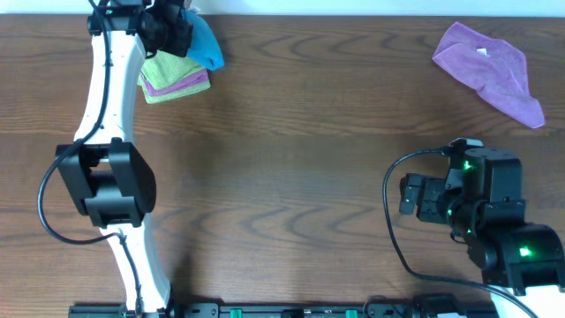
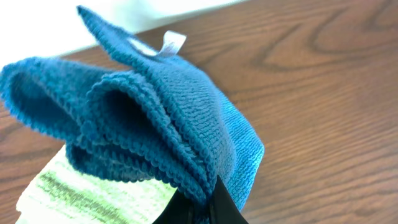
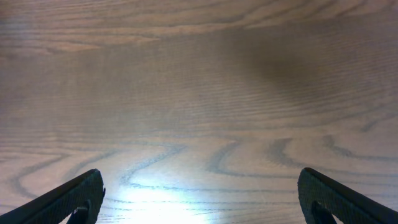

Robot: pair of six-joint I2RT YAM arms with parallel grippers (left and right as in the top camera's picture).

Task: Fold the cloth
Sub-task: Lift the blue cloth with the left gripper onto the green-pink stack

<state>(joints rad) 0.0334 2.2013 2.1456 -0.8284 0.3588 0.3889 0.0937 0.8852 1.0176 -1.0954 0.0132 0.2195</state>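
L pincer [image 1: 185,34] at 11 o'clock of table [image 1: 300,132], jaws clamped tight on cloth [image 1: 208,46]. Cloth sky-blue, bunched, layers doubled over, white tag [image 2: 169,45] up top. Hangs from grip over edge of lime-green folded pile [image 1: 177,84]; touching or just above, can't tell. Already folded. Prob. pinched thru several layers so whole cloth lifts clear of pile. R pincer [image 1: 406,196] at 4 o'clock, jaws wide, empty, over bare wood; prob. kept back, ready for corner. Purple cloth [image 1: 490,62] at 1 o'clock, well apart.
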